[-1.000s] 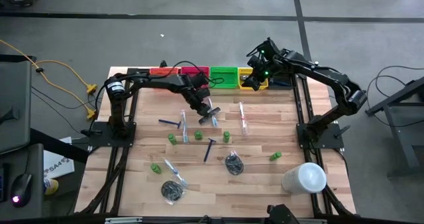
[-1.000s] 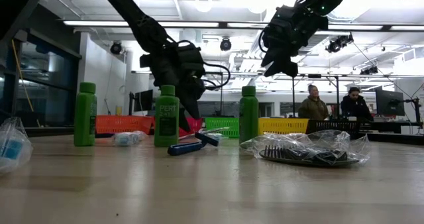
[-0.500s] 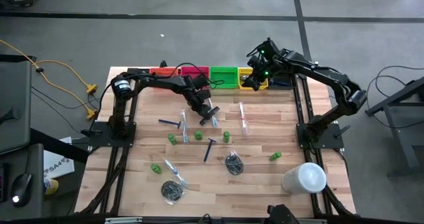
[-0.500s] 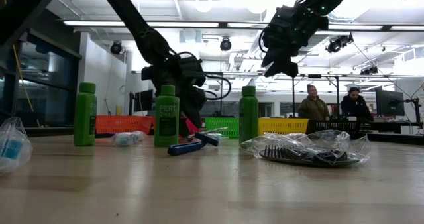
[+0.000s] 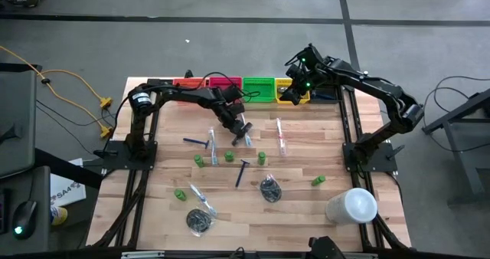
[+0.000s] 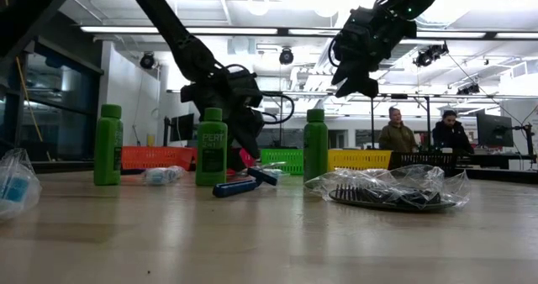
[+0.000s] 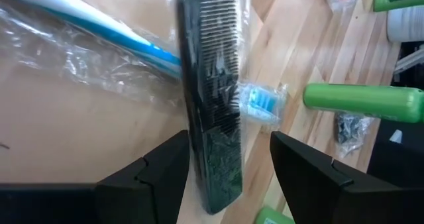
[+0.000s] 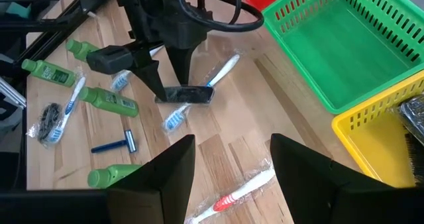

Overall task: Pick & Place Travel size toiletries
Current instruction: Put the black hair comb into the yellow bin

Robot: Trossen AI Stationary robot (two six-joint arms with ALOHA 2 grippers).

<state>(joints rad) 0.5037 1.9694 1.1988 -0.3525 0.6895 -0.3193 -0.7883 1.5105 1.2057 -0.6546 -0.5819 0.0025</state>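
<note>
Here the left pincer [image 5: 242, 129] stood low over the wooden worktop [image 5: 306, 213], its two fingers [image 7: 149, 177] parted and set either side of a dark comb [image 7: 212, 105] in a clear wrapper. The comb lay flat on the worktop, across a wrapped blue-and-white toothbrush [image 7: 99, 32]. Whether the fingertips touched the comb could not be told, though the wrist view showed a gap only on the right side.

The right pincer [image 5: 295, 90] hung raised above the yellow bin [image 8: 391, 138] at the far edge of the worktop. Its fingers [image 8: 159, 177] were parted and nothing lay between them. A dark item, probably another comb, rested inside the yellow bin. The green bin [image 8: 338, 38] sat just beside it, with a red bin [image 5: 222, 83] and an orange bin [image 5: 186, 83] further along the same row.

The remaining toiletries were scattered across the middle of the worktop:
- green bottles [image 5: 262, 158], some upright and some lying down;
- a dark-blue razor [image 5: 241, 171] near the centre and a second razor [image 5: 197, 142] toward the left arm;
- a red-and-white toothbrush [image 5: 281, 136], apart from the others;
- two dark round bundles [image 5: 269, 188] nearer the front edge.

A large white cylinder [image 5: 352, 205] stood at the front right corner. Two people [image 6: 399, 134] were visible in the room beyond the worktop.
</note>
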